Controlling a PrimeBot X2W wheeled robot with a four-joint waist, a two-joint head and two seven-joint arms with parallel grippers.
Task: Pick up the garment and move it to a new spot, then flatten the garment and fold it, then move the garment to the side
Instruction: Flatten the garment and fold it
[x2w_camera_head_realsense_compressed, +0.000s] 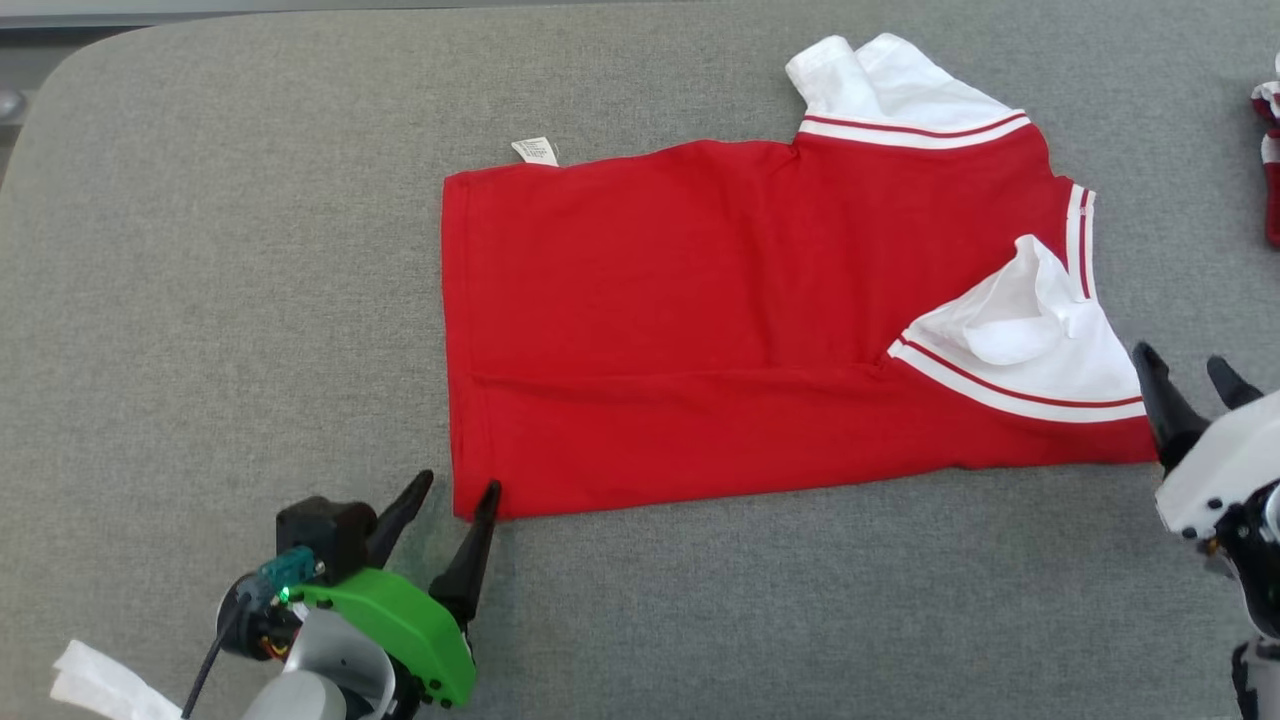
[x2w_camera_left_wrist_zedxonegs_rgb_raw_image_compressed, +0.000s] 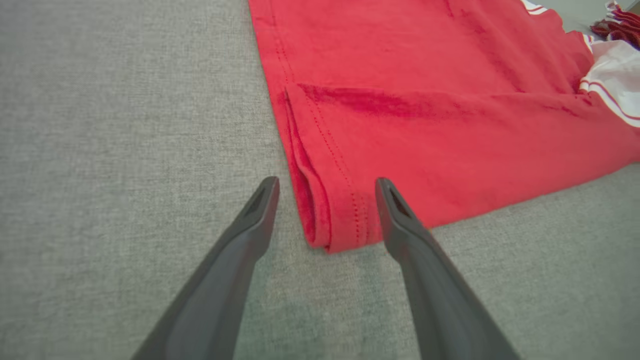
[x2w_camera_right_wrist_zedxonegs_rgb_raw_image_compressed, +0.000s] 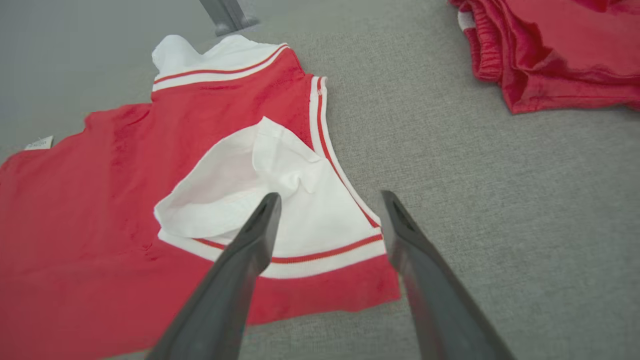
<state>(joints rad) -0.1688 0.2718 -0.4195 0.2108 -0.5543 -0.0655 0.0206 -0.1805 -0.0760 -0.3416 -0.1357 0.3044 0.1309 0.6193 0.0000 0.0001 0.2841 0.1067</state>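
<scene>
garment (x2w_camera_head_realsense_compressed: 700, 320): red, white sleeves, lies flat mid worktop (x2w_camera_head_realsense_compressed: 200, 250), near edge folded over | my left tool (x2w_camera_head_realsense_compressed: 460, 481): spread, straddling the near hem corner, pinching nothing | my right tool (x2w_camera_head_realsense_compressed: 1177, 355): spread at the sleeve-side corner, pinching nothing | red clothes pile (x2w_camera_right_wrist_zedxonegs_rgb_raw_image_compressed: 550, 50): apart, right

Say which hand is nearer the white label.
Left. The left hand sits at the garment's hem corner, on the label's end; the right hand is at the opposite, sleeve end.
</scene>
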